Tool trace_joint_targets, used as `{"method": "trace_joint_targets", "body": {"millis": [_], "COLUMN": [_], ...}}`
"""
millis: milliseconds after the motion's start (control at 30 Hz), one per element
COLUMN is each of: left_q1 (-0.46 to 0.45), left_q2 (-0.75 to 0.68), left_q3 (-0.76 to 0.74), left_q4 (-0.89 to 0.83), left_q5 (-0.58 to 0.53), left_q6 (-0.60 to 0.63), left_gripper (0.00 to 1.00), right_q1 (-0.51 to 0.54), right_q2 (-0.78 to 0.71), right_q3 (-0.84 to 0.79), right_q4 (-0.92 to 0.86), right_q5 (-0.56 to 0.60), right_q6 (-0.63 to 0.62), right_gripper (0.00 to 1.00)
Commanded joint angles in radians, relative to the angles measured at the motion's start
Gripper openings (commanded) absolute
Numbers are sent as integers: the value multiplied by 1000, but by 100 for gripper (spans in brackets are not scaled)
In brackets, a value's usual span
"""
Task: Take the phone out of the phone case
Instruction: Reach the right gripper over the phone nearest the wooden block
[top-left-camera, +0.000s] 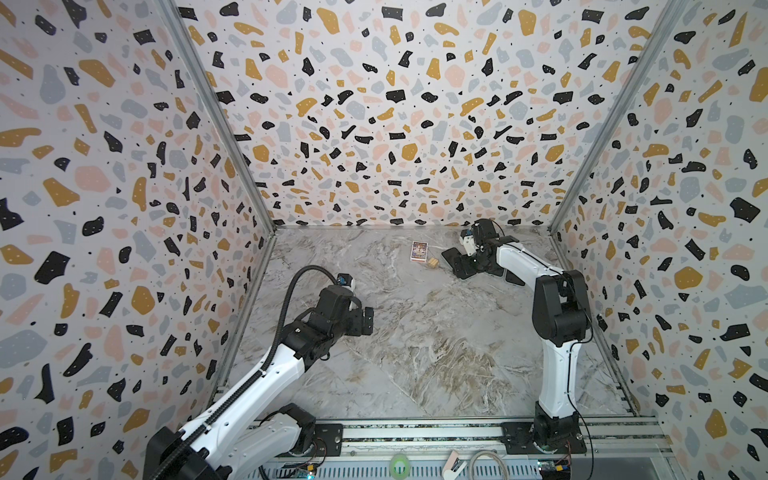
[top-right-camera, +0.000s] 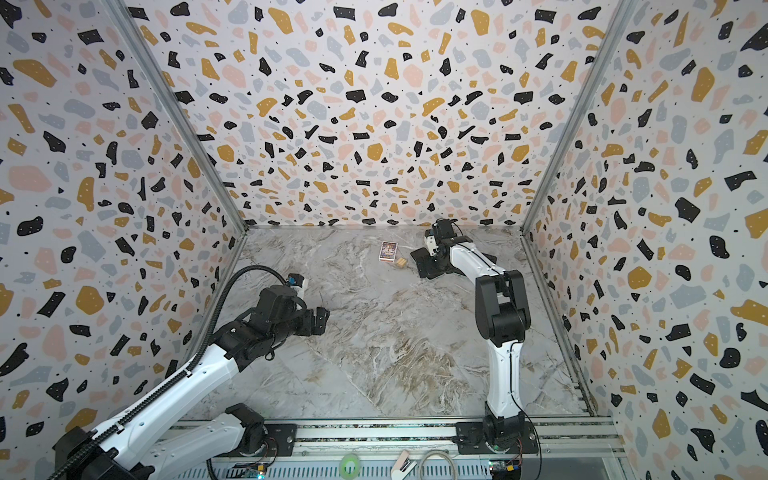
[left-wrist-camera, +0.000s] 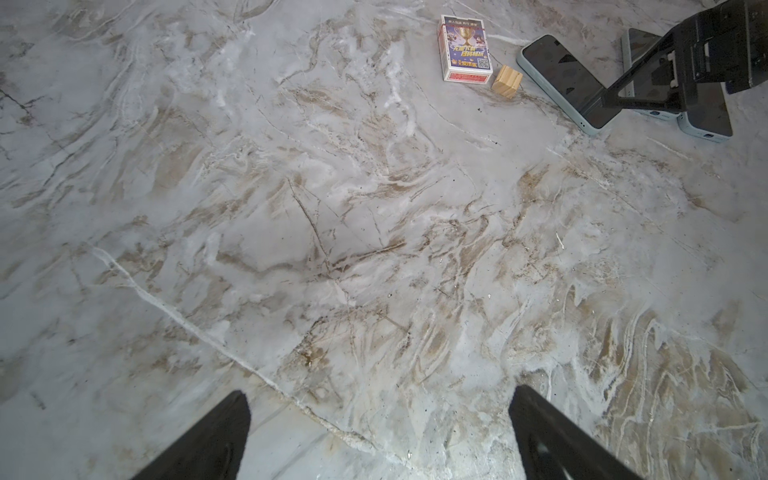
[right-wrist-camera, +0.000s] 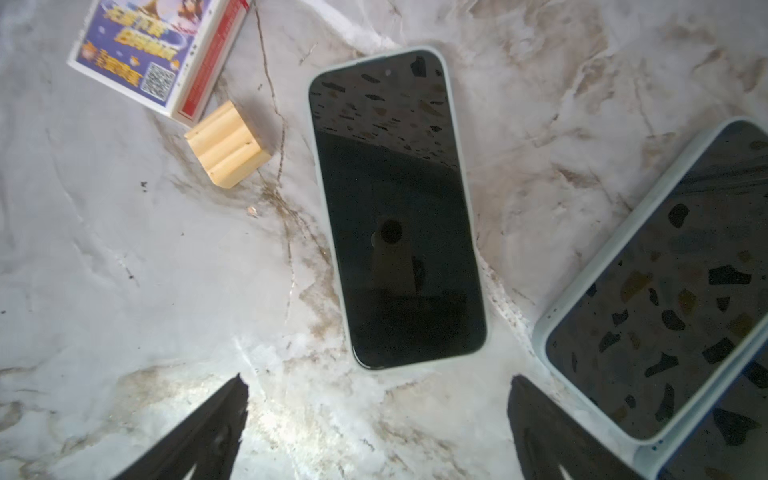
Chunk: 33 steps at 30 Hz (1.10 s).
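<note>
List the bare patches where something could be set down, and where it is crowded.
Bare: the wide marble tabletop from the front rail up to the wooden block; also the far left corner. Crowded: far right, where card box, block, cased phone and more phones cluster by the right end effector.

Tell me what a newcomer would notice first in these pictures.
The loud terrazzo-patterned walls boxing in the marble table hit first. Next comes the dark, pale-cased phone, lying screen-up at the table's far right under the open right gripper, with a second phone beside it. A colourful card box and a small wooden block lie close by, toward the table's middle.
</note>
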Motion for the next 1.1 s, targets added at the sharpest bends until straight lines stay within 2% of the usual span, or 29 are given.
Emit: {"method": "trace_joint_targets", "body": {"millis": [0,567,1067], "left_q1": [-5,-5,-5], "left_q2": [-8,-32,-37], "left_q3": [-3,-17,-20], "left_q4": [25,38,41], "left_q5": [-16,-27,-28], "left_q6": [20,23,24], "left_gripper": [99,100,99], "right_q1": [4,0,-21], "right_q2": [9,115,128], "right_q3": [69,157,153], "right_q4": [-58,-83,-64], "right_q5": [3,16,28], "right_q6": [-41,-74,-80], "right_gripper": [99,99,99]}}
